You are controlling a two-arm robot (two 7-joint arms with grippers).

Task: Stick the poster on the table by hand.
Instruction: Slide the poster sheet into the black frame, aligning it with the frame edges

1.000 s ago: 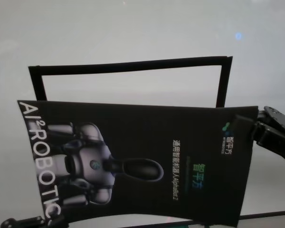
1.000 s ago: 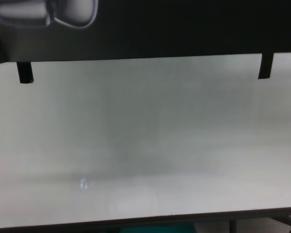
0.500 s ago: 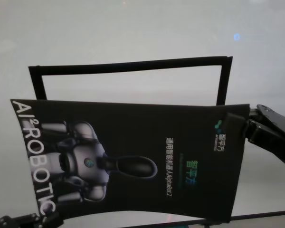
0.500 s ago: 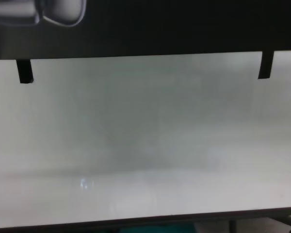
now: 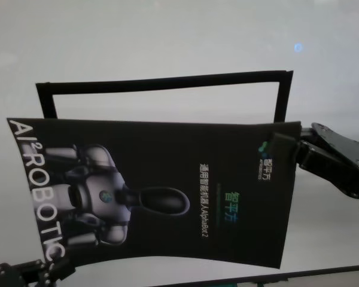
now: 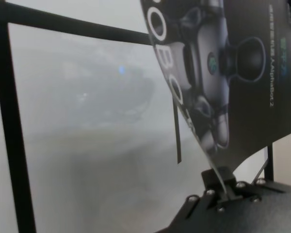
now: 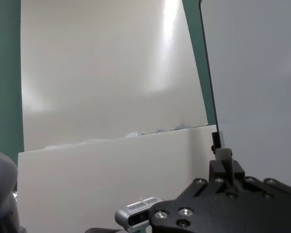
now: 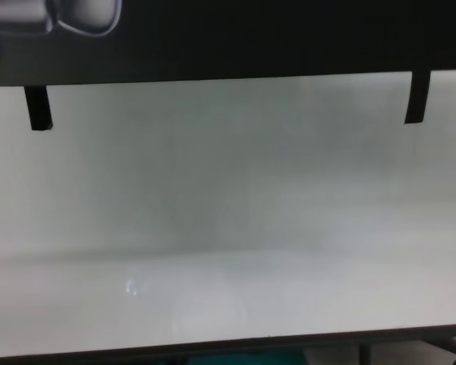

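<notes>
The poster (image 5: pixel 167 173), a black glossy sheet with a grey-white robot and white lettering, hangs in the air above the table (image 5: pixel 167 36), bowed between both grippers. My left gripper (image 5: pixel 51 269) is shut on its lettered corner at the near left. In the left wrist view the fingertips (image 6: pixel 222 180) pinch the poster's edge (image 6: pixel 242 73). My right gripper (image 5: pixel 281 149) is shut on the opposite edge at the right. The right wrist view (image 7: pixel 225 162) shows that edge almost end-on. In the chest view the poster (image 8: pixel 228 38) fills the top band.
A rectangular frame of narrow black tape strips (image 5: pixel 167 82) lies on the table behind the poster; its two side strips show in the chest view (image 8: pixel 38 114) (image 8: pixel 416 97). The table's dark near edge (image 8: pixel 213 346) runs along the bottom.
The poster has shifted to the left and slightly away from me, with both grippers moving along with it. In the chest view its lower edge has risen.
</notes>
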